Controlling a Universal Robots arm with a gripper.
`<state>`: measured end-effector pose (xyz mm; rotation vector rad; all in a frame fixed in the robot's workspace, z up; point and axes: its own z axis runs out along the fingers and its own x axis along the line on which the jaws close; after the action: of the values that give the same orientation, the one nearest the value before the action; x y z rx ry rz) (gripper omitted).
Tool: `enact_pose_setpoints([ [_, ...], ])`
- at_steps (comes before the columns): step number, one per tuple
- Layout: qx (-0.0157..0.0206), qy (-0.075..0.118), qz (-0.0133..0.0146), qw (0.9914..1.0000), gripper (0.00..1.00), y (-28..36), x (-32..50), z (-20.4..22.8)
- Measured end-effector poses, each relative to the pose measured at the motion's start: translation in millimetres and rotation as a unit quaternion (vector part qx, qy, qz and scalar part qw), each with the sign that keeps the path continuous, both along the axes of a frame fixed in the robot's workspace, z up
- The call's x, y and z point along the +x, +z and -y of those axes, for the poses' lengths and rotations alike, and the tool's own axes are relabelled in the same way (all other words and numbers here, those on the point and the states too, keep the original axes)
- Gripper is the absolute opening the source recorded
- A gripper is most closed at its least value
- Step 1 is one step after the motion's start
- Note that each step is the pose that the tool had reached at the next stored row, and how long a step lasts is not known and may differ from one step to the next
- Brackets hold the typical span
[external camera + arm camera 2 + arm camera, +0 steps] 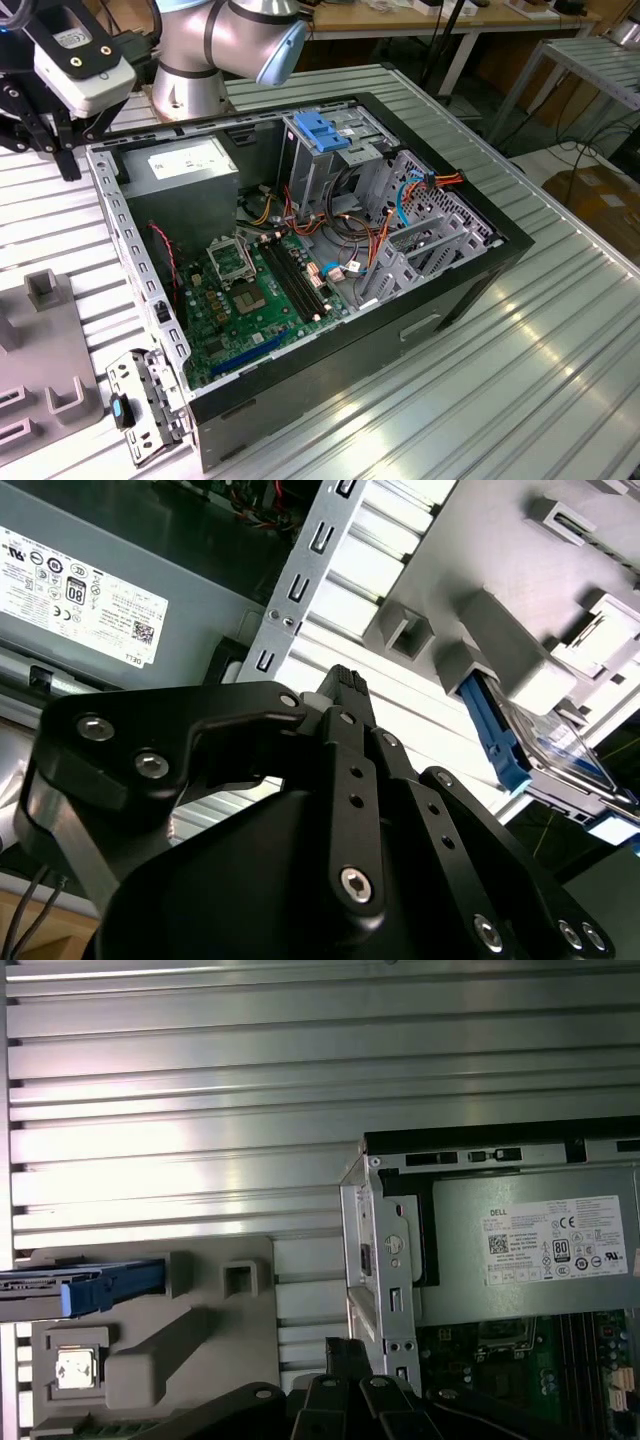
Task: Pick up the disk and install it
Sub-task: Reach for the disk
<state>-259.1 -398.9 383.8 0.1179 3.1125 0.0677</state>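
Note:
The disk point(500, 742) is a silvery slab with a bright blue side rail. It rests in a grey plastic fixture point(200, 1330) on the ribbed metal table, beside the open computer case. In the first wrist view its blue rail marks the disk point(95, 1285) at the fixture's edge. My black gripper point(340, 680) hangs above the table between the fixture and the case's corner, well apart from the disk. Its fingers are shut together with nothing between them. In the exterior view the gripper point(68, 160) is at the upper left, beyond the case's back corner.
The open case point(300, 240) holds a green motherboard point(250, 300), a grey power supply point(185, 165), a metal drive cage with a light-blue latch point(322, 130) and loose coloured cables. The grey fixture point(40, 350) and a loose metal bracket point(140, 405) lie at the exterior view's left.

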Motion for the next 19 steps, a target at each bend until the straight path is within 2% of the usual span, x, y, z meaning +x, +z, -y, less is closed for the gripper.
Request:
enact_pose_setpoints([
  [5, 0.0000, 0.000, 0.0000, 1.00000, 0.11, -0.2, -5.8, -0.1],
  [10, 0.0000, 0.000, 0.0000, 1.00000, 0.11, -0.9, -9.6, -2.6],
  [19, 0.0000, 0.000, 0.0000, 1.00000, 0.11, -2.4, -18.7, -4.4],
])
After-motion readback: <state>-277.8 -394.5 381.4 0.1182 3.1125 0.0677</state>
